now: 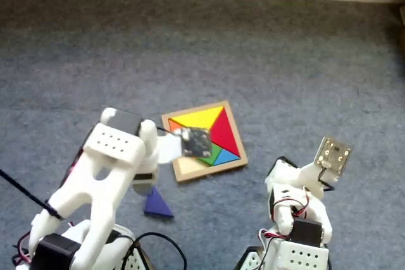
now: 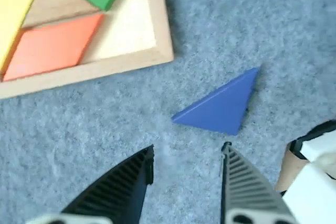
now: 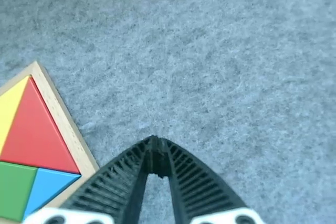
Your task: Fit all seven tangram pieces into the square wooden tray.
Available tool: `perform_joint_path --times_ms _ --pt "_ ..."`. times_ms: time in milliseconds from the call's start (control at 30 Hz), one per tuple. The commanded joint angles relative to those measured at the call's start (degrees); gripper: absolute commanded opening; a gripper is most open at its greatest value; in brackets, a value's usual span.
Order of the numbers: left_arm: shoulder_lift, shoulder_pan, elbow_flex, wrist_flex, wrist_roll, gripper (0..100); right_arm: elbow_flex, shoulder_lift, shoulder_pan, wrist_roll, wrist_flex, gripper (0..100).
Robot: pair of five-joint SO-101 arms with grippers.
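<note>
Left gripper (image 2: 187,150), jaws wide, hovers near the loose blue triangle (image 2: 223,107); next it must grasp it for the wooden tray (image 2: 164,30). Right gripper (image 3: 155,148) sits closed, empty.

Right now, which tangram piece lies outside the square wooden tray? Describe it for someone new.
Find the square wooden tray on the grey carpet. Off its corner, before the open left gripper, lies a flat dark blue triangle. Other coloured pieces sit inside the tray; this one rests on carpet.
</note>
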Motion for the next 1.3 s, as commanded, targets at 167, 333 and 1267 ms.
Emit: perform_joint_path --times_ms 167,333,1267 --pt "-0.6 10.7 9.6 -8.5 2.1 22 5.7 -0.7 0.7 0.6 -2.1 0.5" --pt "-0.5 10.9 17.8 -20.0 2.6 22 5.7 -0.7 0.7 0.6 -2.1 0.5" --pt "-0.8 -6.5 17.3 -25.5 32.4 22 5.7 -0.7 0.7 0.4 -2.1 0.5"
